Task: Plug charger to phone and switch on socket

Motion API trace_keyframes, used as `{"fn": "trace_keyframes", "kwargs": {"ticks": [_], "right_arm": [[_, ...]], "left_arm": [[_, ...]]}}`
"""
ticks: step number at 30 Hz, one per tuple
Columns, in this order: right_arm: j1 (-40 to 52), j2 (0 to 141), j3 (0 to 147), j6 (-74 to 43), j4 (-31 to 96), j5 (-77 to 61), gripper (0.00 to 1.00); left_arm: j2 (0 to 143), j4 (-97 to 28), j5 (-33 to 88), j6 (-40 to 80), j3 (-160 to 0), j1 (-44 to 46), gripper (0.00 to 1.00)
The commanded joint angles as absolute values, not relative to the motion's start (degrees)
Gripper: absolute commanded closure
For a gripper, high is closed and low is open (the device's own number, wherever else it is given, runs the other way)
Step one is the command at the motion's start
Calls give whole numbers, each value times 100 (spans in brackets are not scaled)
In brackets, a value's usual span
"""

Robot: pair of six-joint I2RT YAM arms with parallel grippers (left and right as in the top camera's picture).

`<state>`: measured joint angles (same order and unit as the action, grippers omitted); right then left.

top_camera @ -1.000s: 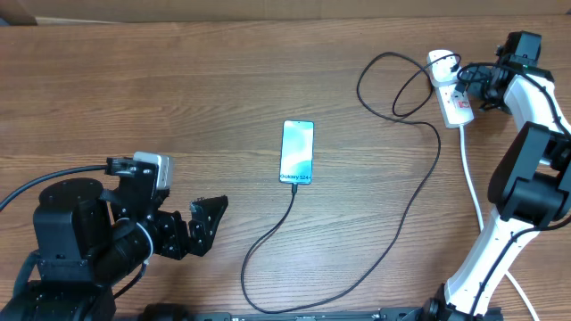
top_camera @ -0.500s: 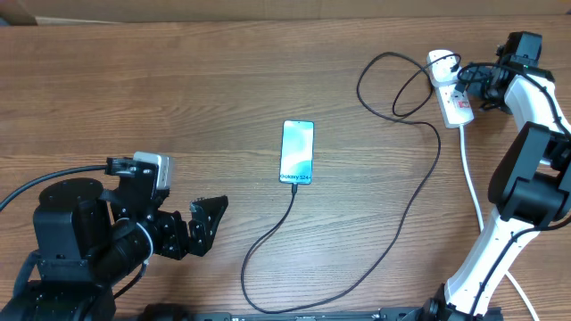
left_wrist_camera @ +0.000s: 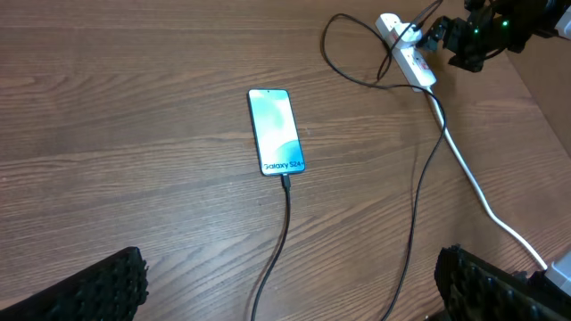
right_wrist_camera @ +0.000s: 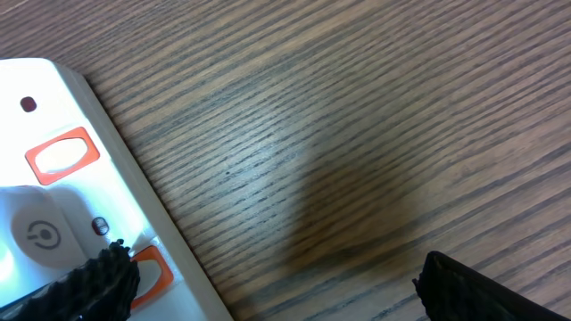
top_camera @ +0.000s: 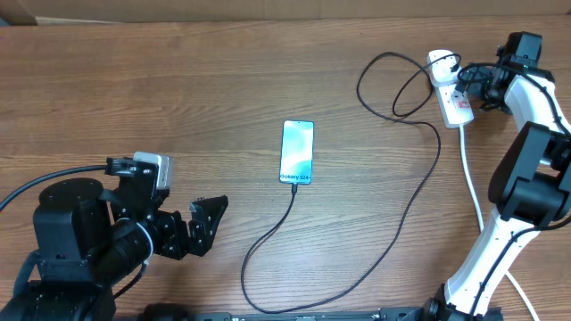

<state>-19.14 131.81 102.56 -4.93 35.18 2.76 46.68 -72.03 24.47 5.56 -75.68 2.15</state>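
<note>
Gaping wide at the near edge of the table (top_camera: pixel 178 89), my left gripper (top_camera: pixel 207 225) holds nothing. In its wrist view my two dark fingers (left_wrist_camera: pixel 98 285) sit in the bottom corners with only wood and cable between them.

Just beyond, the charger (top_camera: pixel 268 234) curves along the near edge. One end runs away from me to the phone (top_camera: pixel 297 152), with its connector tip seated in the phone's near end. The phone lies flat mid-table, screen up and lit blue-teal, with small text at the near end.

The other stretch of cable sweeps right and away, makes a loop, and ends in a black plug at the far end of the socket (top_camera: pixel 453 98). The socket lies at the far right, and its white cord (top_camera: pixel 473 178) trails back toward me.

My right gripper (top_camera: pixel 467 85) is at the socket's right side with its fingers spread apart, clamping nothing. In its wrist view one fingertip overlaps the socket's edge by an orange marking. I cannot tell whether it touches.
</note>
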Motion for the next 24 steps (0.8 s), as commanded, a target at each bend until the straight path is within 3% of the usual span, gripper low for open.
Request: {"fn": "trace_keyframes", "kwargs": {"ticks": [1, 24], "right_arm": [[-1881, 13474, 10232, -419, 3625, 110, 0], [-1758, 13474, 10232, -119, 3756, -395, 0]], "left_arm": [[4650, -7183, 2508, 469, -7599, 226, 0], [4650, -7183, 2508, 469, -7599, 226, 0]]}}
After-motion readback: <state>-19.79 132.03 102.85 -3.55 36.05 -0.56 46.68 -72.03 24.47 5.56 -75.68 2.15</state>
